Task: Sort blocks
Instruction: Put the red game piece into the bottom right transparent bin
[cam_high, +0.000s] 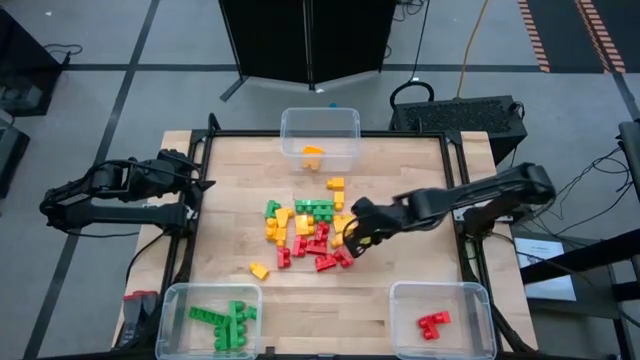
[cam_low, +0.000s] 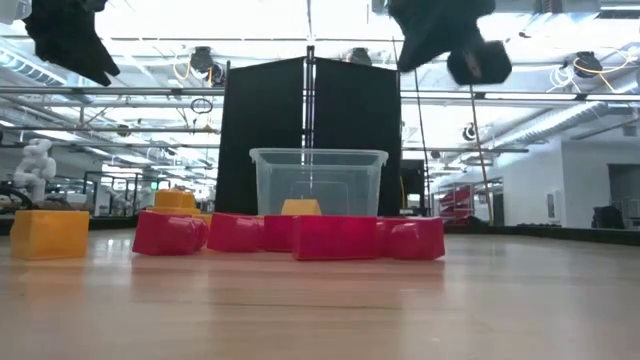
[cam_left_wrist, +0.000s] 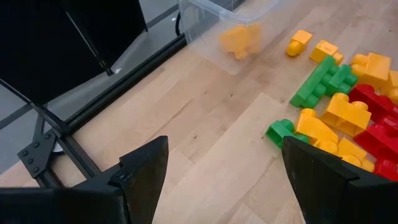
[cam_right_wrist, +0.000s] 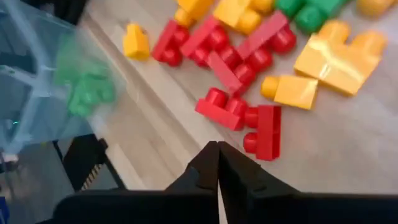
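Note:
A pile of green, red and yellow blocks (cam_high: 310, 235) lies on the middle of the wooden table (cam_high: 400, 170). My right gripper (cam_high: 352, 238) hovers over the pile's right edge. In the right wrist view its fingers (cam_right_wrist: 217, 167) are shut together with nothing between them, above several red blocks (cam_right_wrist: 239, 115) that lie on the wood. My left gripper (cam_left_wrist: 227, 180) waits open at the table's left edge, raised, with the pile (cam_left_wrist: 342, 106) ahead of it. One yellow block (cam_high: 259, 270) lies apart, toward the near left.
A clear bin (cam_high: 320, 125) at the far edge holds yellow blocks (cam_high: 313, 155). The near left bin (cam_high: 175, 300) holds green blocks (cam_high: 225, 322), and the near right bin (cam_high: 475, 300) holds red blocks (cam_high: 433, 324). Bare wood shows between the pile and the near bins.

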